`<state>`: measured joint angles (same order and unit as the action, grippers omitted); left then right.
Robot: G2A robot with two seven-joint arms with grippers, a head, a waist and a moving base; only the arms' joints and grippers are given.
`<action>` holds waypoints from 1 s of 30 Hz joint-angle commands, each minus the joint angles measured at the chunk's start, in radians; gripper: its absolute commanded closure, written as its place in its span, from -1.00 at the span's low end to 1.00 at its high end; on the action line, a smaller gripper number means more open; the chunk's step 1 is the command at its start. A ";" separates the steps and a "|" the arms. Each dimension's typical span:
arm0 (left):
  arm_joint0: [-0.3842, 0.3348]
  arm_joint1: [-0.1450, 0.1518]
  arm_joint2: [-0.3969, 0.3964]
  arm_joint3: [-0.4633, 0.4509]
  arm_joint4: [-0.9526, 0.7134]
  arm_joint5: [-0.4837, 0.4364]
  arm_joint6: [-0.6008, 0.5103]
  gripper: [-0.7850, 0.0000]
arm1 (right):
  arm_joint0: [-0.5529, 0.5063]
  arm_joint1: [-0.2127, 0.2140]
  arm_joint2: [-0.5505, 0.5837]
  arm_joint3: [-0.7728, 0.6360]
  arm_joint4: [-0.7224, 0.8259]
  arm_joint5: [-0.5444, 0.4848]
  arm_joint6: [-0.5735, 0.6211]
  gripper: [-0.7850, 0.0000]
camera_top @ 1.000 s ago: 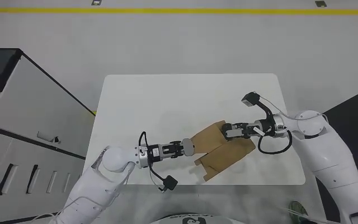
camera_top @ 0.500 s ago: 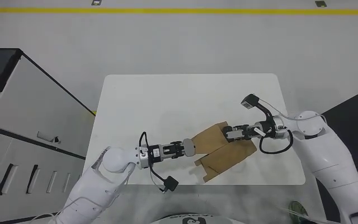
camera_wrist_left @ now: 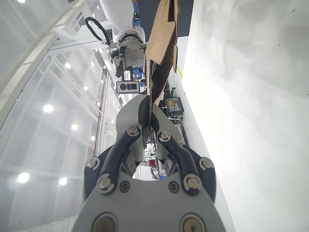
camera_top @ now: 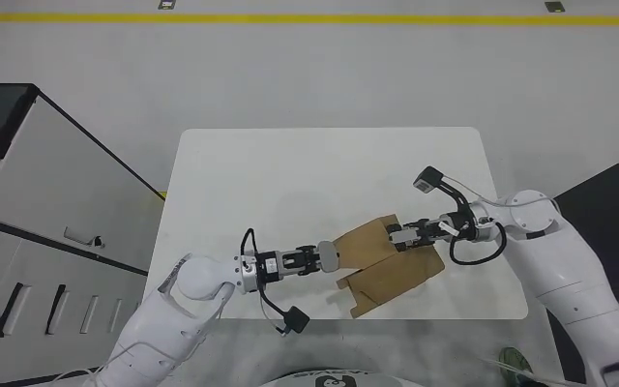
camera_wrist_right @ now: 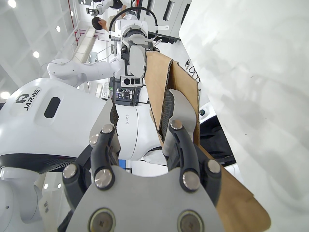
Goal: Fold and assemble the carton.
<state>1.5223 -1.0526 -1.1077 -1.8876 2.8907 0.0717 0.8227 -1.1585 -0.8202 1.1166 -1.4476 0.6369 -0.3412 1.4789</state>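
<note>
Cardboard makes up the one container on view: the carton (camera_top: pixel 385 263), a brown, flattened corrugated blank held between the two arms over the near right part of the white counter (camera_top: pixel 290 174). It is partly opened. At the end by the right gripper (camera_wrist_right: pixel 142 100) its two layers stand apart in a narrow wedge, and inside that gap sits one of this gripper's fingers (camera_wrist_right: pixel 179 112). The other finger sits outside the board, so the fingers are partly open and clamp nothing.

At the opposite end the left gripper (camera_wrist_left: pixel 147 114) has its fingers (camera_wrist_left: pixel 128 119) closed narrow on a single cardboard edge, which runs straight between the pads. In the top view the upper panel stretches from the left gripper to the right one, and flaps with cut notches jut toward the robot beside it. Raw fluted edges show along the cuts. Whether the lower flaps touch the counter I cannot tell.

A grey cabinet (camera_top: pixel 58 184) with drawers stands just beside the counter on the robot's left. A yellow line (camera_top: pixel 309 17) crosses the floor (camera_top: pixel 309 77) beyond the counter's far edge. Both arms flank the carton, well apart from the cabinet.
</note>
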 commanded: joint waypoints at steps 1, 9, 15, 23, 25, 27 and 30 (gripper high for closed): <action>-0.001 0.001 0.002 0.000 -0.001 0.000 0.001 1.00 | 0.004 -0.002 -0.004 0.003 -0.003 0.001 0.001 0.15; -0.009 0.005 0.015 0.000 0.009 -0.001 -0.005 1.00 | 0.018 -0.008 -0.019 0.010 -0.006 0.012 0.012 0.58; -0.015 0.007 0.023 0.004 0.013 0.002 -0.010 1.00 | 0.030 -0.012 -0.031 0.016 -0.019 0.027 0.027 0.95; -0.026 0.010 0.035 0.013 0.014 0.000 -0.015 0.32 | 0.041 -0.016 -0.039 0.044 -0.032 0.026 0.025 1.00; -0.027 0.011 0.038 0.015 0.009 -0.001 -0.015 -1.00 | 0.041 -0.017 -0.037 0.053 -0.022 0.022 0.022 1.00; -0.030 0.011 0.038 0.016 0.006 -0.001 -0.017 -1.00 | 0.040 -0.019 -0.034 0.061 -0.014 0.021 0.014 1.00; -0.032 0.012 0.037 0.015 -0.008 0.004 -0.020 -1.00 | 0.039 -0.020 -0.032 0.063 -0.011 0.019 0.018 1.00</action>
<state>1.4912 -1.0408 -1.0697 -1.8718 2.8868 0.0730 0.8033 -1.1192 -0.8397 1.0840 -1.3850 0.6245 -0.3216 1.4949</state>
